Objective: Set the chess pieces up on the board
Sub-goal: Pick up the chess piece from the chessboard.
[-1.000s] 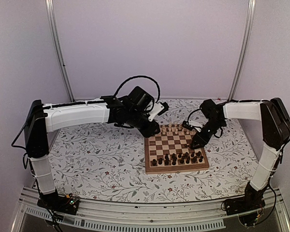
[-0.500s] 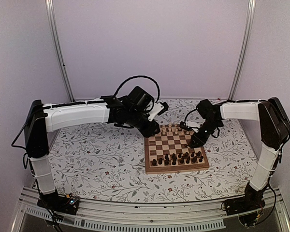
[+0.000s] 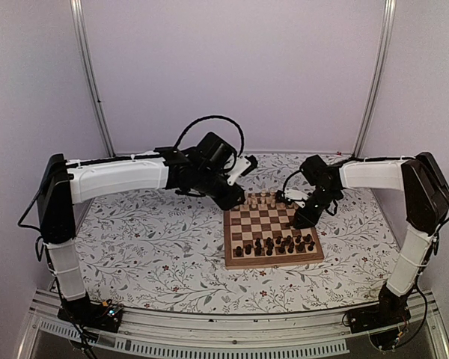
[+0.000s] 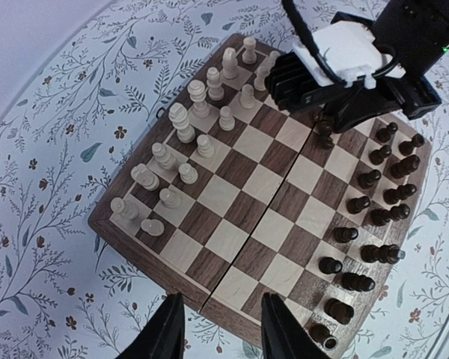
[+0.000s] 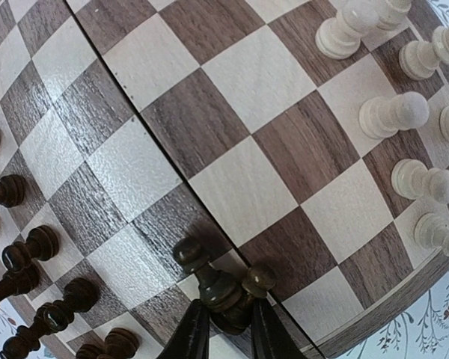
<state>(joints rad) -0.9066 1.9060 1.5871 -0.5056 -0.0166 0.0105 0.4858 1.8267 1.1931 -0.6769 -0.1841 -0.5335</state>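
The board (image 3: 273, 261) lies right of centre on the floral cloth. Pale pieces (image 3: 266, 200) stand in its far rows and dark pieces (image 3: 280, 244) in its near rows. My right gripper (image 3: 300, 220) is over the board's right side, shut on a dark piece (image 5: 223, 290). A second dark piece's head (image 5: 260, 277) shows right beside it, and I cannot tell whether that one is held too. My left gripper (image 3: 243, 199) is open and empty above the board's far left corner. In the left wrist view its fingers (image 4: 168, 329) frame the board's edge (image 4: 146, 258).
The left wrist view shows the pale pieces (image 4: 183, 123) in two rows, the dark pieces (image 4: 374, 179) opposite, and the right gripper (image 4: 325, 131) over the board. The right wrist view shows pale pieces (image 5: 393, 112) at right and dark pieces (image 5: 30, 250) at left. Floral cloth (image 3: 157, 247) surrounds the board.
My right gripper has shifted slightly left and toward the far side over the board and has closed on the dark piece. The left arm has barely moved.
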